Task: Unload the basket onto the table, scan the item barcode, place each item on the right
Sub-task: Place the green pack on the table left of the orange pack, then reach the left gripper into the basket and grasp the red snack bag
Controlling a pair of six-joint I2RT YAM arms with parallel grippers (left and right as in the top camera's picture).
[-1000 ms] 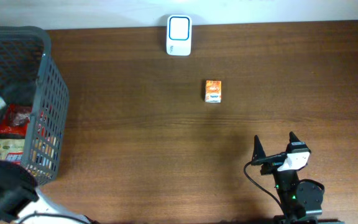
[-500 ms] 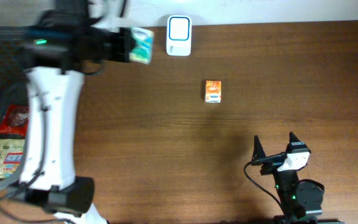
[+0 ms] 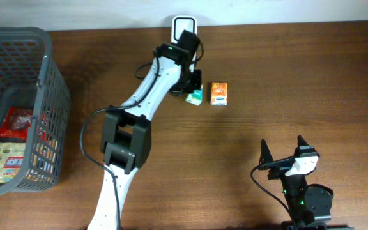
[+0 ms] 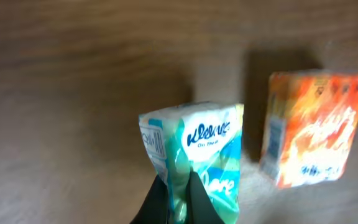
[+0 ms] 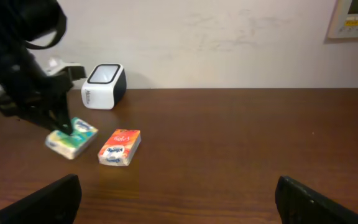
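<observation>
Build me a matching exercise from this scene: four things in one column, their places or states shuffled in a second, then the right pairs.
1. teal and white soft tissue pack
2. orange rectangular packet
3. white box-shaped scanner
4. dark grey plastic mesh basket

A. at the left end of the brown wooden table, packets inside
B. pinched in the shut left gripper
C. lying free beside the tissue pack
D. at the table's far edge

Pairs: 1-B, 2-C, 3-D, 4-A
</observation>
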